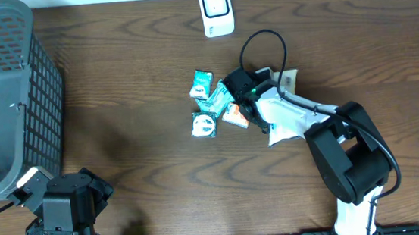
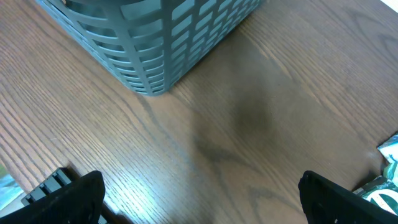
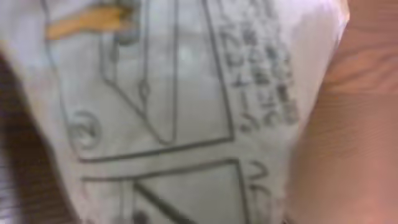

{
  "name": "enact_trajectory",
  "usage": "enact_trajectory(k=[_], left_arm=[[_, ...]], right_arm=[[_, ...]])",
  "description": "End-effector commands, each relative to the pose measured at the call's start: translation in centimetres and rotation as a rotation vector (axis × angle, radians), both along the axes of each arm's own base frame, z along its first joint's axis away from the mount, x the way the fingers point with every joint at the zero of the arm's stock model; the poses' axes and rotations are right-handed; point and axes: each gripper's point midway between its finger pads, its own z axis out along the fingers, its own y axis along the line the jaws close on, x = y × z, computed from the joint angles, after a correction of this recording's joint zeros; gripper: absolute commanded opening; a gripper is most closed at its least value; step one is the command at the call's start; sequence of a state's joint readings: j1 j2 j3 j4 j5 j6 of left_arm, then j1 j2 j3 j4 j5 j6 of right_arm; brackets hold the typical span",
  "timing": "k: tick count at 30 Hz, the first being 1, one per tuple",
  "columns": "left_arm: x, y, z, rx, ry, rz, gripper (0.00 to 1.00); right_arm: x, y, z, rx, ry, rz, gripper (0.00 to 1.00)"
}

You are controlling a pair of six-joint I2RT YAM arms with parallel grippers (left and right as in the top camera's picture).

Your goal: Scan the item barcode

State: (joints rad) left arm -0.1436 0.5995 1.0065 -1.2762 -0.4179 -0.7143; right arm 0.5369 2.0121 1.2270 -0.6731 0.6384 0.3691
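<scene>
Left gripper [image 2: 199, 202] is parked at the near left, jaws wide apart, nothing between them, just bare wood table [image 2: 249, 124] under it. The grey mesh basket [image 1: 48, 93] sits far left, and its corner [image 2: 155, 50] shows at the top of the left wrist view. The right arm reaches in from the near right, with the right gripper [image 1: 237, 98] down over the item pile mid-table. I can't tell how far its jaws are open or whether it has hold of anything: the fingers are hidden from overhead, and the right wrist cam shows none of them. That cam is filled by a blurred white packet [image 3: 174, 112] with black line diagrams, printed text and an orange mark at top left, very close to the lens. From overhead, a white packet [image 1: 282, 126] lies under the right arm just right of the gripper, probably the same one. The rest of the pile is teal-and-white packets [image 1: 203, 84] on the left side of the gripper and an orange-marked packet [image 1: 233, 114] touching them. The white barcode scanner [image 1: 215, 10] stands at the far edge, well apart from the pile. A black cable [image 1: 262, 40] loops from the right gripper back along its arm
</scene>
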Motion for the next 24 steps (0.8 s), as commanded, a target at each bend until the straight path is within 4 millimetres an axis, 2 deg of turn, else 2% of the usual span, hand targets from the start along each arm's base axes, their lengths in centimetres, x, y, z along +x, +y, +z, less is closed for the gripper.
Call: enact_trajectory(k=[1, 3, 7, 9, 13, 17, 21, 24], left_arm=[[-0.1, 0.4, 0.1, 0.006, -0.005, 0.026, 0.97], [-0.1, 0.4, 0.1, 0.006, -0.005, 0.026, 0.98], [-0.1, 0.4, 0.1, 0.006, -0.005, 0.026, 0.98], [-0.1, 0.4, 0.1, 0.006, -0.005, 0.026, 0.98], [-0.1, 0.4, 0.1, 0.006, -0.005, 0.026, 0.98], [-0.1, 0.4, 0.1, 0.006, -0.005, 0.026, 0.98], [-0.1, 0.4, 0.1, 0.006, -0.005, 0.026, 0.98], [-0.1, 0.4, 0.1, 0.006, -0.005, 0.026, 0.98]], right_arm=[[-0.6, -0.9, -0.9, 0.007, 0.048, -0.032, 0.01], [-0.3, -0.9, 0.0, 0.03, 0.038, -0.038, 0.01], [0.5, -1.0, 3.6, 0.126, 0.011, -0.036, 0.01], [0.7, 0.2, 5.2, 0.27, 0.04, 0.037, 0.01], [0.1, 3.8, 8.8, 0.666, 0.097, 0.226, 0.01], [-0.8, 5.0, 11.8, 0.989, 0.131, 0.3, 0.01], [-2.1, 5.7, 13.1, 1.271, 0.18, 0.393, 0.01], [-2.7, 4.8, 12.0, 1.379, 0.209, 0.355, 0.01]])
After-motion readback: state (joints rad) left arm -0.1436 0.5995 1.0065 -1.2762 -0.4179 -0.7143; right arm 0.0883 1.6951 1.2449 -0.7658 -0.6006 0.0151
